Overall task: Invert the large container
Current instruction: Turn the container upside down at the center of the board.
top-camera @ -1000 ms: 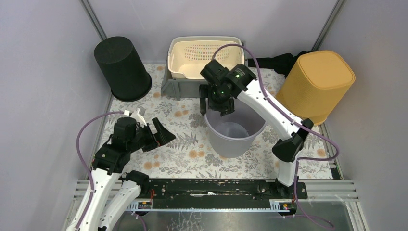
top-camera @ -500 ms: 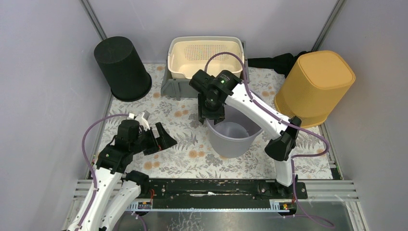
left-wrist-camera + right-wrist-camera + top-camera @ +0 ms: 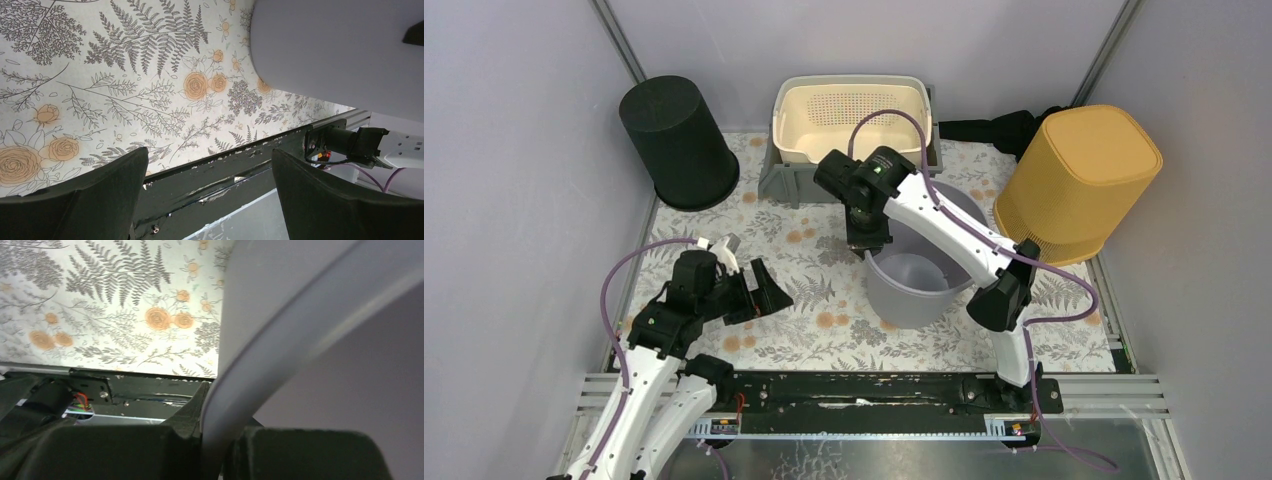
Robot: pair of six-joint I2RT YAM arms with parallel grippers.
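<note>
The large container (image 3: pixel 921 288) is a pale grey bucket standing upright on the flowered mat, its mouth facing up. My right gripper (image 3: pixel 867 243) is shut on the bucket's far-left rim; in the right wrist view the rim (image 3: pixel 280 350) runs between the two black fingers (image 3: pixel 195 415), one outside the wall and one inside. My left gripper (image 3: pixel 764 290) hovers well above the mat to the left of the bucket, open and empty. In the left wrist view the bucket's outer wall (image 3: pixel 340 50) fills the upper right, well beyond the spread fingers of the left gripper (image 3: pixel 207 160).
An upside-down black bin (image 3: pixel 679 140) stands at the back left and an upside-down yellow bin (image 3: pixel 1079 180) at the right. A cream basket (image 3: pixel 849 120) sits in a grey tray at the back. A black rail (image 3: pixel 874 385) runs along the near edge.
My right gripper came down onto the bucket's rim and closed on it. My left arm came down slightly, still open.
</note>
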